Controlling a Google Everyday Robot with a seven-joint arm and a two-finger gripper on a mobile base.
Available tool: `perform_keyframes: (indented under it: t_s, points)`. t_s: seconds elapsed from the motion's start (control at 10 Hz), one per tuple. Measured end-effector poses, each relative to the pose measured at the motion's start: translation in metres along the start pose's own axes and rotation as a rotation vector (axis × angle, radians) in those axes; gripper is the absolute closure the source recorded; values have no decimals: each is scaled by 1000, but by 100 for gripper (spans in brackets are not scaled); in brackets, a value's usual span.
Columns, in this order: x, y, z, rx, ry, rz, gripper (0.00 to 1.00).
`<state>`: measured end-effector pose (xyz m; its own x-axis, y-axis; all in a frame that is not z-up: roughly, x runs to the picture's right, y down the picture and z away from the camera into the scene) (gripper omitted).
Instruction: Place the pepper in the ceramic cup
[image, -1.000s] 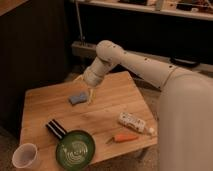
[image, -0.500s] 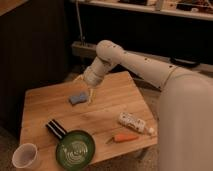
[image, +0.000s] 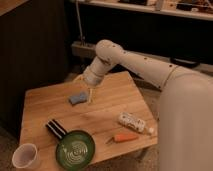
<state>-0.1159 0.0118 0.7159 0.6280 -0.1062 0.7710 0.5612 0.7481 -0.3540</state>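
Tool (image: 86, 89) hangs wide open by blue sponge (image: 77, 98), green pan (image: 75, 149) lying between pepper (image: 125, 137) and ceramic cup (image: 24, 157).

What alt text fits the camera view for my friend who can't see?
A white robot arm's open gripper hovers beside a blue object on a wooden table; nearer lie an orange pepper, white cup and green pan.

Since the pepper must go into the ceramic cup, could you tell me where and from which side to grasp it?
Probably mid-body on the pepper, from straight above, jaws across its narrow width: it lies flat and elongated, with the white bottle close behind. The gripper hangs open beside a blue pad, farther back over the table.
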Motion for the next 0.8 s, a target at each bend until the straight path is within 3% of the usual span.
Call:
perform_keyframes:
  t_s: [0.3, 0.5, 0.8]
  points:
    - [-3, 24, -43, 36, 174, 10, 20]
    - [4, 62, -81, 58, 294, 45, 20]
    - [34, 116, -97, 75, 361, 130, 20]
